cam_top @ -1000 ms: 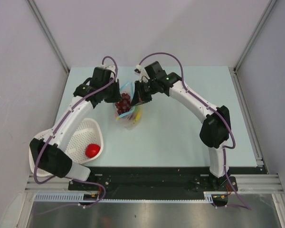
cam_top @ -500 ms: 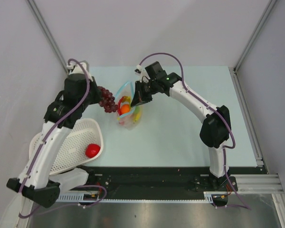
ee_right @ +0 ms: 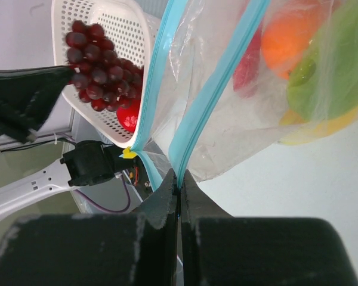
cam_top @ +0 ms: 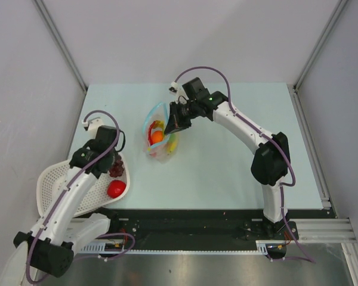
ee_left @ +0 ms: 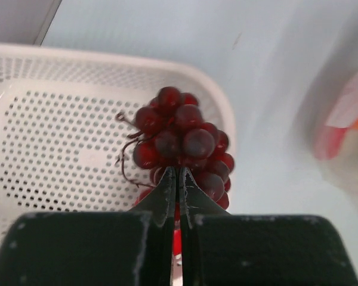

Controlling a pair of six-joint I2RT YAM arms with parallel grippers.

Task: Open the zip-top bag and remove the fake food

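Step in hand: the zip-top bag [cam_top: 161, 136] stands open, and one piece of fake food is being carried to the white mesh basket [cam_top: 55, 179].
Left tool [ee_left: 179, 174]: clenched on the grape bunch [ee_left: 182, 143], which juts out just ahead of its tips, over the basket's mesh floor, near the rim.
Right tool [ee_right: 179, 177]: clenched on one lip of the bag at the zip strip [ee_right: 218, 89]. The other lip gapes away to its left, so the mouth is held wide.
Food out: a red round piece [cam_top: 116, 189] lies in the basket, just beyond the left tool.
Food left: an orange ball [ee_right: 286, 36] and a green oval [ee_right: 328, 77] sit inside the bag, ahead of the right tool and to its right.
Next move, as judged: carry the bunch further over the mesh, let go, then return to the bag mouth.
Edges: released here, the bunch could catch the rim and tip onto the worktop [cam_top: 227, 173].
Open room: bare worktop lies between basket and bag, so the left tool's way back looks unobstructed.
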